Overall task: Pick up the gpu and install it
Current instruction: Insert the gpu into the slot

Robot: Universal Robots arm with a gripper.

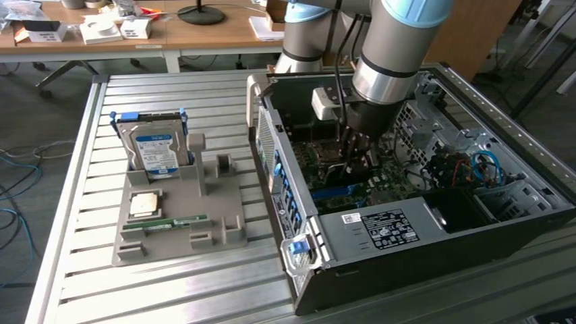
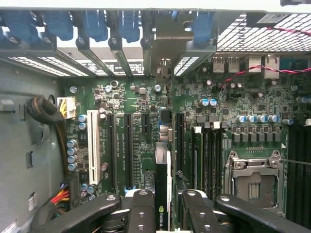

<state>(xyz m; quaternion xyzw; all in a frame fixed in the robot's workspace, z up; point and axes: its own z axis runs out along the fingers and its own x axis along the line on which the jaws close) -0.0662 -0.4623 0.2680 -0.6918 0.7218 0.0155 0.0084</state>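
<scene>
Reaching down into the open computer case (image 1: pixel 387 229), the arm places its pincer (image 1: pixel 355 150) low over the motherboard (image 2: pixel 131 97).

1. Pincer state. In the wrist view the pincer (image 2: pixel 167 208) is clamped on the gpu (image 2: pixel 162 204). The two black fingers (image 2: pixel 142 208) press against opposite faces of the card.
2. Card position. The gpu is seen edge-on as a thin dark strip with a small green logo on its edge. It runs lengthwise over the motherboard, between the pair of long black expansion slots (image 2: pixel 120 150) and the memory slots (image 2: pixel 204 160). Its far end points toward the rear slot openings (image 2: pixel 167 48) of the case. Whether the card's edge is seated in a slot cannot be told.
3. Neighbouring parts. A white expansion slot (image 2: pixel 92 145) lies beyond the black pair, and the CPU socket (image 2: pixel 255 182) lies on the other side, past the memory slots.
4. Bench layout. The case stands on a slatted metal bench (image 1: pixel 135 88). At the exterior view's left, well apart from the case, a grey holder (image 1: pixel 193 202) carries an upright hard drive (image 1: pixel 155 152), a small green memory stick (image 1: pixel 166 223) and a square processor chip (image 1: pixel 144 204).
</scene>
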